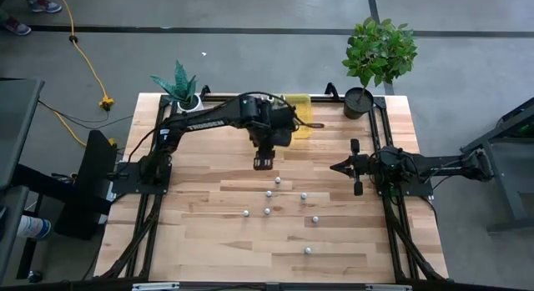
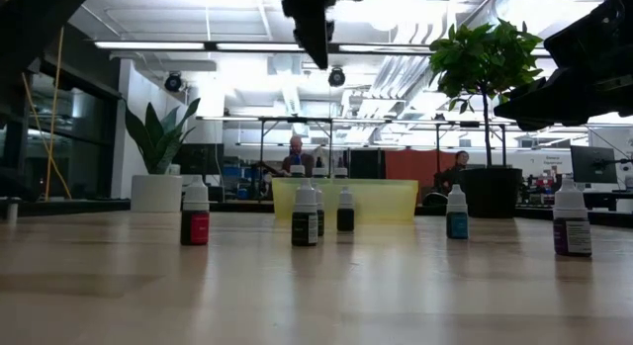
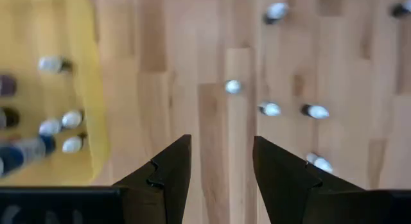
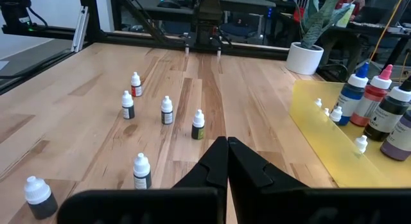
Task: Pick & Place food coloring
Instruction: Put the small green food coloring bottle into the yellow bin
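Hovering above the wooden table [image 1: 209, 233], the left gripper [image 1: 264, 163] points straight down with its two dark fingers [image 3: 168, 176] spread apart and nothing between them; only bare planks show in the gap. Just behind it, on the far side from the scattered bottles, sits the translucent yellow tray [image 1: 302, 128], which already holds several food coloring bottles [image 4: 376, 105]: larger ones with blue, pink and dark caps standing together, and a few small white-capped ones lying or standing beside them. In the left wrist view the tray's contents [image 3: 54, 131] lie off to one side of the fingers, while the loose bottles lie off to the other.

Ahead of the left gripper, small bottles [image 1: 269, 193] stand upright and apart from one another on the table, the nearest just in front of its fingertips and the farthest [image 1: 308, 250] well away toward the table's near edge. The low view shows them as white-capped droppers with dark, red, blue and purple labels [image 2: 195, 215].

At the table's right edge the right gripper [image 1: 357, 167] waits low over the wood, its fingers [image 4: 215, 166] pressed together and holding nothing, well apart from every bottle.
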`<move>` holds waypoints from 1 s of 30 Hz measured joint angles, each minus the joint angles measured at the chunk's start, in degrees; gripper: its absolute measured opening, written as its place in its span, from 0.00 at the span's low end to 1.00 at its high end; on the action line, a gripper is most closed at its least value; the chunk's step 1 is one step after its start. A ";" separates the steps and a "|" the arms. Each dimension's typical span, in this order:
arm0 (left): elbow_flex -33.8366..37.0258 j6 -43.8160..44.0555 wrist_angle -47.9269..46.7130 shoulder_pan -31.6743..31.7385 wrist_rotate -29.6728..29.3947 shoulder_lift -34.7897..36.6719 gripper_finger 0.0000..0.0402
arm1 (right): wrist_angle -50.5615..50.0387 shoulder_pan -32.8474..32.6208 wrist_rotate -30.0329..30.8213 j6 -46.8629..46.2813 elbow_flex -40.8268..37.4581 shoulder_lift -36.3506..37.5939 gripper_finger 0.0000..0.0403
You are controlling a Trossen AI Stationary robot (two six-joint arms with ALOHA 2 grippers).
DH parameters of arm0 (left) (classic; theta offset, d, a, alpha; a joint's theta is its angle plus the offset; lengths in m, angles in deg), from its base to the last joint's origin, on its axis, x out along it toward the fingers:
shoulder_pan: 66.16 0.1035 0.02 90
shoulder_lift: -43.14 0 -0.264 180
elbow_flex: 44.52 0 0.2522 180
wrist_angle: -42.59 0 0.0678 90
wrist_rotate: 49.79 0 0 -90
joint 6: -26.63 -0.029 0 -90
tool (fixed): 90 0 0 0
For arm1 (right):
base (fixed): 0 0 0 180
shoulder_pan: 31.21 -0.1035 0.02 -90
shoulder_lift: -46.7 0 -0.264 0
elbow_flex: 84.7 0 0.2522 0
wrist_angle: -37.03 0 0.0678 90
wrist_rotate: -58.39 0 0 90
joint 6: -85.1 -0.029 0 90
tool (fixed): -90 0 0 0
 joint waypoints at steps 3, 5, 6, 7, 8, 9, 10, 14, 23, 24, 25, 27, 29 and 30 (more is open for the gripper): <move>-0.05 -4.34 -0.43 -1.29 2.65 -0.04 0.40 | 0.00 -0.02 0.01 0.01 0.00 0.01 0.00; 0.04 -7.09 -0.43 -1.95 4.07 -0.11 0.40 | 0.00 0.00 0.01 -0.01 0.00 0.01 0.00; 0.02 -8.68 -0.39 -2.25 4.25 -0.10 0.40 | 0.00 -0.02 0.01 -0.01 0.00 0.01 0.00; 0.02 -10.69 -0.35 -2.55 4.57 -0.07 0.40 | 0.00 -0.01 0.00 0.01 0.00 -0.01 0.00; 0.02 -12.86 -0.20 -2.89 4.94 -0.11 0.40 | -0.01 -0.01 0.00 0.01 0.00 0.00 0.00; 0.02 -15.12 0.02 -3.23 5.38 -0.36 0.40 | 0.00 -0.02 0.00 0.00 0.00 0.00 0.00; 0.02 -17.13 0.15 -3.55 5.92 -0.80 0.40 | -0.01 -0.02 0.00 0.01 0.00 0.00 0.00; 2.66 -22.38 2.41 -4.49 8.66 -1.45 0.40 | 0.00 -0.01 -0.01 -0.01 0.00 -0.01 0.00; 15.89 -25.09 17.56 -4.27 4.43 -1.56 0.40 | 0.00 -0.02 0.01 0.01 0.00 -0.01 0.00; 17.38 -25.36 18.70 -4.15 4.09 -1.67 0.40 | 0.00 0.00 -0.01 0.00 0.00 0.00 0.00; 18.72 -25.59 19.81 -4.15 3.95 -1.69 0.40 | -0.02 0.00 -0.01 0.01 0.00 0.00 0.00; 21.21 -25.62 22.34 -4.17 3.93 -1.61 0.40 | -0.02 0.00 -0.01 0.01 0.00 0.01 0.00; 23.55 -25.62 23.81 -4.24 3.94 -1.60 0.40 | 0.00 -0.02 -0.01 -0.01 0.00 -0.01 0.00; 24.57 -25.62 24.53 -4.26 3.86 -1.62 0.40 | -0.01 -0.02 0.00 -0.01 0.00 0.00 0.00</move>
